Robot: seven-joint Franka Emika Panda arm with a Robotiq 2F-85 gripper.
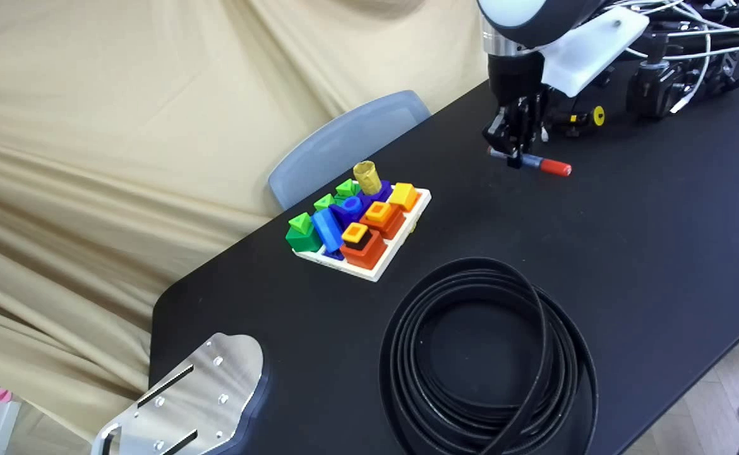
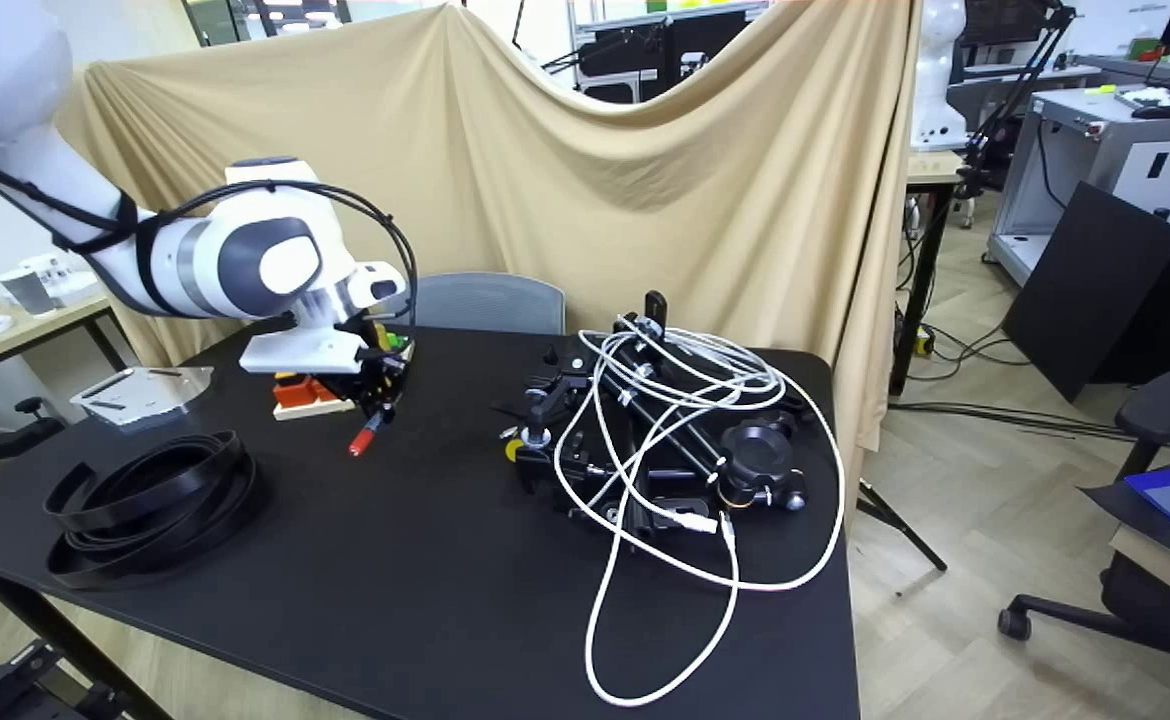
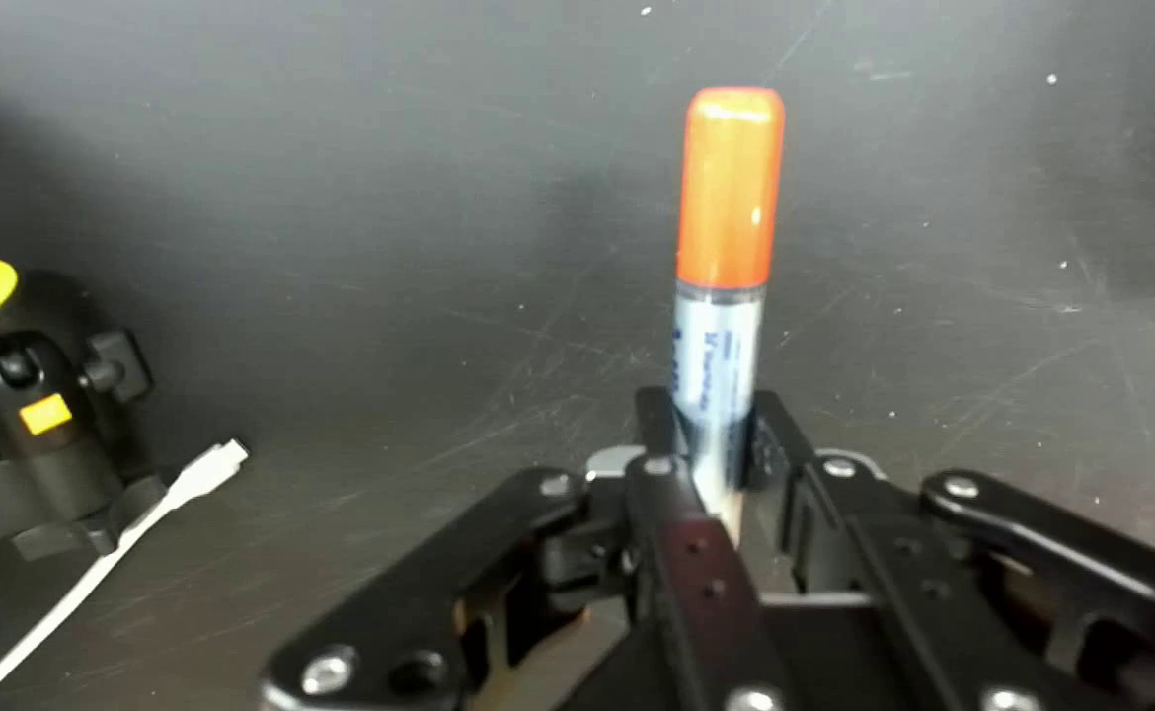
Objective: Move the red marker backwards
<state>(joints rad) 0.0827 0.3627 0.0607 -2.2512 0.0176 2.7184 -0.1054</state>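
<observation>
The red marker [image 3: 724,257] has a blue-grey barrel and a red cap. In the wrist view it stands between my fingers with the cap pointing away from the gripper. My gripper [image 3: 714,434] is closed on the barrel, with a finger against each side; the rear end is partly hidden by the left finger. In both exterior views the red marker [image 1: 532,162] [image 2: 367,436] sticks out from the fingertips of the gripper [image 1: 513,157] [image 2: 381,408], low over the black table. I cannot tell whether the marker touches the table.
A multicoloured block set [image 1: 369,246] and a black cable coil [image 1: 401,354] lie on the black table [image 1: 647,253]. A metal plate [image 1: 205,392] lies near one end. Black stands with white cables [image 2: 665,440] lie on the other side of the arm. A chair [image 2: 490,303] stands behind.
</observation>
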